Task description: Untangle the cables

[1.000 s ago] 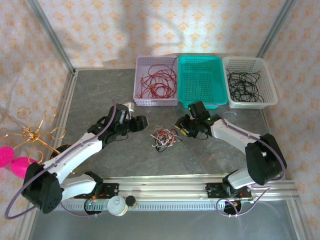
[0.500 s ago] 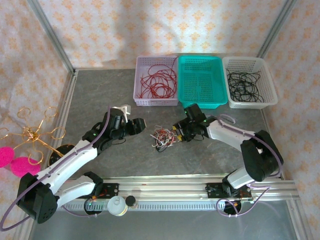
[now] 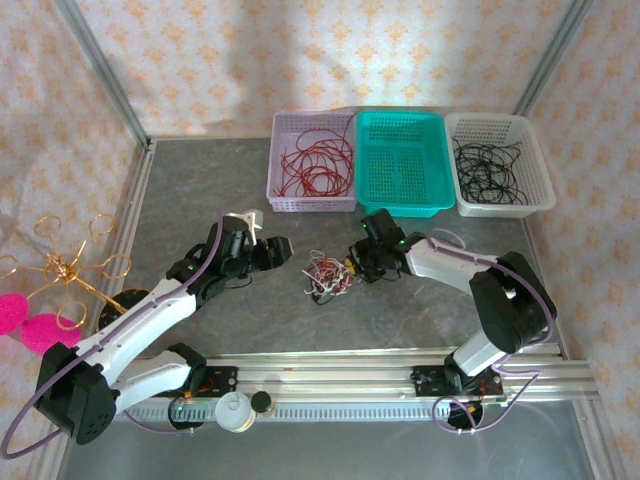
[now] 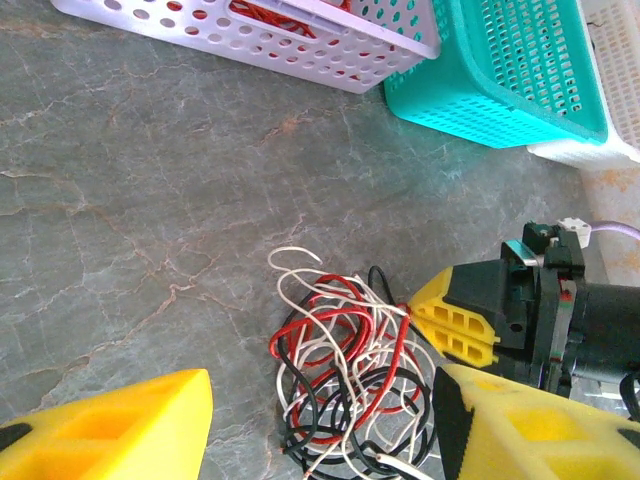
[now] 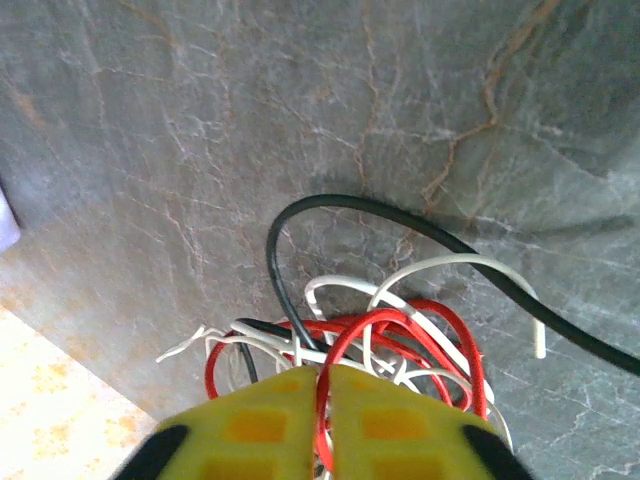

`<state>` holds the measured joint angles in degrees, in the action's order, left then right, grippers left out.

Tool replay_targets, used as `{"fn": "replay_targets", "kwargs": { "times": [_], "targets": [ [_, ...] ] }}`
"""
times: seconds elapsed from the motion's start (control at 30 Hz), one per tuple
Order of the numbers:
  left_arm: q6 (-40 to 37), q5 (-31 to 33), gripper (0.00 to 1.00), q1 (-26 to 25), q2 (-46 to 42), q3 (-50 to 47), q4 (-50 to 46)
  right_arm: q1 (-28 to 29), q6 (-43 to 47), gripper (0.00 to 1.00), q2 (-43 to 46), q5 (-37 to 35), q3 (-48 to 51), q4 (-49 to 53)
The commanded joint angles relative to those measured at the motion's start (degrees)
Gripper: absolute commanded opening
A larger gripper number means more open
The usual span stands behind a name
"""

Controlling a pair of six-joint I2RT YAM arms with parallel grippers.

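Observation:
The cables [image 3: 327, 275] lie as a small knot of red, white and black strands mid-table, also seen as the tangle [image 4: 350, 385] in the left wrist view. My right gripper [image 3: 352, 267] touches the knot's right edge. In the right wrist view that gripper [image 5: 325, 372] is shut, with a red strand [image 5: 352, 345] pinched between its yellow fingers. The same yellow fingers [image 4: 455, 322] meet the bundle in the left wrist view. My left gripper [image 3: 284, 250] sits left of the knot, open, and in its own view the tangle lies on the table beyond its spread fingers.
Three baskets line the far edge: a lilac one [image 3: 285, 195] holding red cables, a teal one [image 3: 402, 205], and a white one [image 3: 470, 205] holding black cables. A gold wire stand [image 3: 70, 265] and pink objects [image 3: 25, 320] sit off the table's left side.
My right gripper slid left up to the knot and shut on a red strand. My left arm shifted slightly early on, then stayed open beside the knot.

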<state>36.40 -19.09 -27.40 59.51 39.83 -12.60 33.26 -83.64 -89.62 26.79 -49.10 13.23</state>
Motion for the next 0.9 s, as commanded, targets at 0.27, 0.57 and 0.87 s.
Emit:
{"fn": "replay_targets", "kwargs": {
  "times": [0.27, 0.57, 0.87],
  "targets": [
    [-1.4, 2.2, 0.59, -0.3, -1.1, 4.2, -1.5, 0.4, 11.8, 0.00, 5.3, -10.1, -6.8, 10.1],
    [-8.7, -9.6, 0.54, -2.6, -1.7, 5.0, 8.3, 0.7, 29.5, 0.00, 10.0, -6.8, -16.2, 13.8],
    [-7.8, -10.8, 0.51, -2.9, 3.2, 6.1, 14.1, 0.7, 31.4, 0.23, 12.6, -7.6, -16.3, 23.9]
  ]
}}
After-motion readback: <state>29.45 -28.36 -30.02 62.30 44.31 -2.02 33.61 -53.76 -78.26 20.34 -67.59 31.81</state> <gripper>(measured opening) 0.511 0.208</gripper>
